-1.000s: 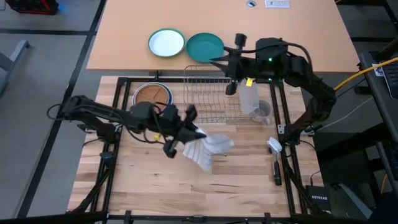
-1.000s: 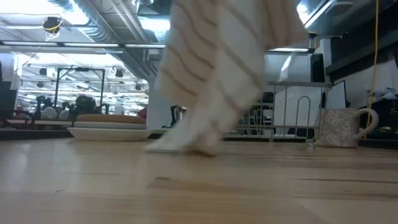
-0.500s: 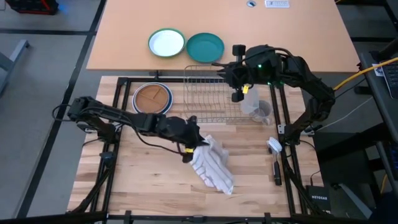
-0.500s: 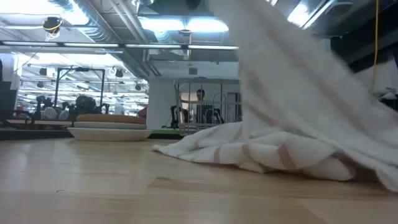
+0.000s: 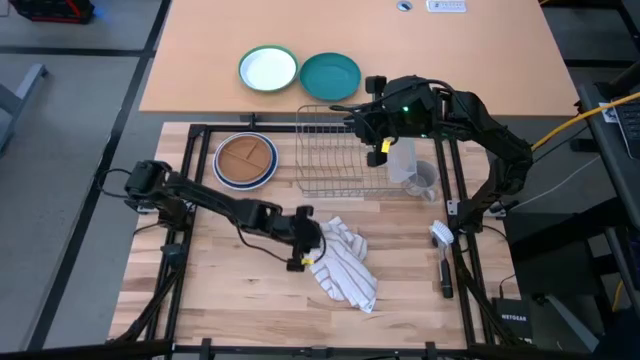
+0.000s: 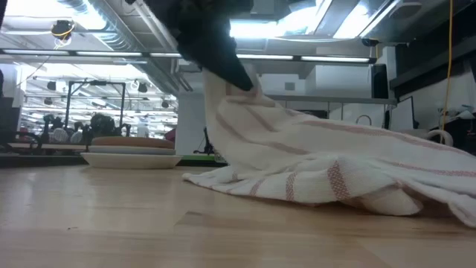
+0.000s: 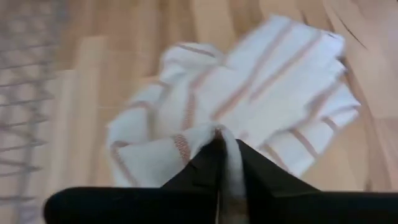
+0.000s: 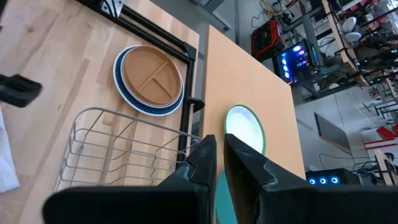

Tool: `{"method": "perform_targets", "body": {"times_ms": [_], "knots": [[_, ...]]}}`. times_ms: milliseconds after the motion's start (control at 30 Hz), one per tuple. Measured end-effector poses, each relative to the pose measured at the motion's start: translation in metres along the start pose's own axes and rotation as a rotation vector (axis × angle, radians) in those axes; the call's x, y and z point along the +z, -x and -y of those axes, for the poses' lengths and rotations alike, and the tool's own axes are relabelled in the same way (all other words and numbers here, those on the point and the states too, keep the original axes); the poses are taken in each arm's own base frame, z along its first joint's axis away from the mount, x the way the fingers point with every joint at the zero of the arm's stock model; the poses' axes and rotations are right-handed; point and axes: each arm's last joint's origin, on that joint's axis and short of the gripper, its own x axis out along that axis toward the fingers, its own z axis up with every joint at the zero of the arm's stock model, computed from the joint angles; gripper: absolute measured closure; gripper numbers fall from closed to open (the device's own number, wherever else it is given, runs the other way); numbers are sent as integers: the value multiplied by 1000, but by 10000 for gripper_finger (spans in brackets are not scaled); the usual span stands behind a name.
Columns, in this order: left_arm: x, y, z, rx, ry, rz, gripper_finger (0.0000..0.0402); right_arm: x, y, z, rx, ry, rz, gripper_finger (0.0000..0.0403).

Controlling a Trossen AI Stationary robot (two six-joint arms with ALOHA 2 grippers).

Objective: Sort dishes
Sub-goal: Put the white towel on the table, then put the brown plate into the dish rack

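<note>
**Plates waiting in their stack, rack holding nothing**

The dishes are sitting stacked at the table's far left: the tan-brown divided plate [image 5: 247, 158] is lying on top of the dark blue plate [image 8: 129, 94], whose rim is peeking out beneath it. From table height a pale plate [image 6: 131, 158] is showing at the bottom of the pile, though whether that is the white one I cannot tell. Just beside them, the wire dish rack [image 5: 335, 160] is standing with no dish in it, so by my reading the sorting is barely begun and every plate is left to move.

The left gripper [image 7: 219, 144] is down at mid-table, its fingers pinched tight on a fold of the striped dish towel [image 5: 343, 263], which is sprawling across the wood. The right gripper [image 8: 219, 154] is hovering over the rack's far edge, fingers nearly together and carrying nothing. Beyond the rack, the teal plate [image 5: 330, 74] and green-rimmed plate [image 5: 268, 70] are sitting apart on the tan board.
</note>
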Motion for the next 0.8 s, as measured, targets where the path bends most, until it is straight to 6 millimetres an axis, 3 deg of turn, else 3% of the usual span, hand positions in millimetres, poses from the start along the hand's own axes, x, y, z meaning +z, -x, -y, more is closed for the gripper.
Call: {"method": "perform_targets", "body": {"times_ms": [167, 400, 800], "knots": [[-3, -4, 9, -26, -31, -19, 294, 2, -7, -1, 3, 1, -5, 365], [9, 30, 10, -55, 22, -10, 215, 5, -17, -1, -6, -2, 6, 365], [7, 104, 5, -68, 119, -87, 202, 7, -36, -7, 32, 7, -12, 365]]}}
